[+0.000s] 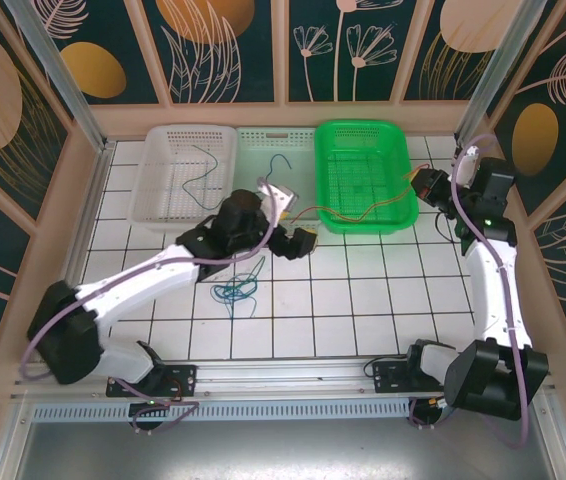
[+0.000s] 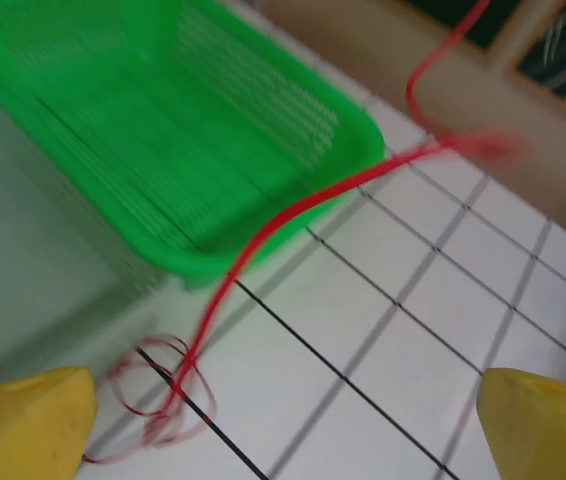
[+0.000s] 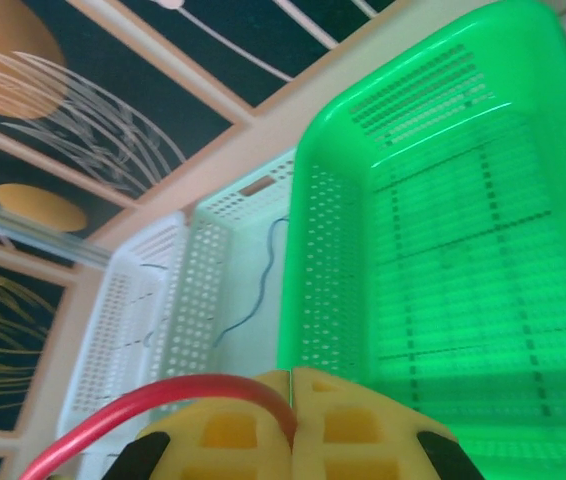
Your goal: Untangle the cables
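- Looking down from above, you see the left gripper [image 1: 299,240] high over the tiled table [image 1: 363,300], just beside the near left corner of the green basket [image 1: 363,185].
- Your left wrist view shows its yellow fingertips [image 2: 23,420] spread wide at the two lower corners, with nothing caught between them.
- The red cable [image 2: 263,240] lies under that gap. A small coil of it sits on the tiles near the left fingertip, and the strand climbs over the corner of the green basket toward the upper right.
- You find the right gripper [image 1: 425,186] at the right rim of the green basket. From above, the red cable runs from it across the near part of the basket toward the left gripper.
- In your right wrist view the yellow pads [image 3: 363,430] are pressed together on the red cable, which curves out to the left from the seam between them.
- A tangle of teal and blue cables [image 1: 241,290] lies on the tiles beside the left forearm, well apart from the baskets.
- A dark cable [image 1: 203,170] lies inside the white basket [image 1: 163,200].
- A blue cable [image 1: 281,165] rests in the pale middle basket [image 3: 218,260], between the white and green ones.
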Available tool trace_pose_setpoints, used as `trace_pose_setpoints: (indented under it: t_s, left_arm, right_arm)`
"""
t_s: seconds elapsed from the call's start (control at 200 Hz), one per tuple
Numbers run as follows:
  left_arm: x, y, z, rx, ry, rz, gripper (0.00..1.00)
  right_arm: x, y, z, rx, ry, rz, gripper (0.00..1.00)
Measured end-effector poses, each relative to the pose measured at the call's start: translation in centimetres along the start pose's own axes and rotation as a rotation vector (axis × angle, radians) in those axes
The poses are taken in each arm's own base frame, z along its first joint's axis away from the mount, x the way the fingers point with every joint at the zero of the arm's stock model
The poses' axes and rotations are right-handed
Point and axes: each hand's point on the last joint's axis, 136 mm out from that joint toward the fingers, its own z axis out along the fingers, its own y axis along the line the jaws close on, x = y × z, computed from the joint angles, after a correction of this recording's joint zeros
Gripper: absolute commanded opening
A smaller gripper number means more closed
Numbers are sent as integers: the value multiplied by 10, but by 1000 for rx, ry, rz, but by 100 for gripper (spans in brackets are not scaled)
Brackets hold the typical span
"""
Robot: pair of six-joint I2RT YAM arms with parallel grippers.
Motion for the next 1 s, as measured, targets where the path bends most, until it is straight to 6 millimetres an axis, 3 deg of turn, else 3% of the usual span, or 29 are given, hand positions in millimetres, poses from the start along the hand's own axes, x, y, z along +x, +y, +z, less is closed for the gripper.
trace_pose_setpoints:
  t_s: [0.15,0.265,0.345,0.465,0.55,0.631,0.696,0.816,1.001]
  left_arm:
    - [-23,22,-38,-161,-132,47,99]
    - [-32,33,-47,-240,-165,87,99]
    - [-39,32,-47,-246,-170,123,97]
    - [-82,8,-36,-144,-218,192,86]
    - [-119,-18,-25,-25,-267,236,78]
    - [-138,-38,-17,70,-291,271,77]
    - [-140,-47,-10,128,-290,281,77]
    - [-127,-59,2,222,-251,283,74]
    - [-108,-72,23,351,-179,242,59]
  right_arm:
    - [-10,-2,-9,52,-48,-33,0]
    - [-24,9,-14,49,-88,-66,0]
    - [-29,27,-13,14,-81,-117,0]
    - [-20,77,8,-91,13,-218,0]
    - [4,106,29,-168,118,-276,0]
    - [32,115,42,-201,212,-298,0]
    - [48,115,48,-207,269,-306,0]
    - [62,118,48,-219,316,-330,0]
    - [76,128,48,-244,353,-366,0]
